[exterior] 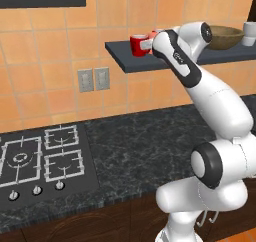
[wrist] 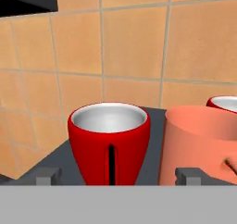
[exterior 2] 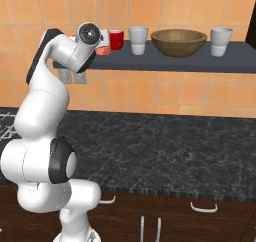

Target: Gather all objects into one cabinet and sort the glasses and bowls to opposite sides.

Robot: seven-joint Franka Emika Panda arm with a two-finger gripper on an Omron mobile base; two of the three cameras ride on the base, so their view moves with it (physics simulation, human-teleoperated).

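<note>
On the slab shelf (exterior 2: 200,61), my own arm hides much of the salmon mug (wrist: 203,144). My pincer (wrist: 118,176) stands spread wide around the nearest red mug (wrist: 109,146), apparently touching nothing.

We see a glossy white arm (exterior: 220,106) of rounded segments with black joint bands, round end caps, small grey blocky fingertips (wrist: 48,176).

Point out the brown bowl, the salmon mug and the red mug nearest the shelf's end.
brown bowl (exterior 2: 178,42): right base view, on its outer wall.
salmon mug (wrist: 199,144): hand view, on its side wall.
red mug (wrist: 109,149): hand view, on its front wall beside the handle.
</note>
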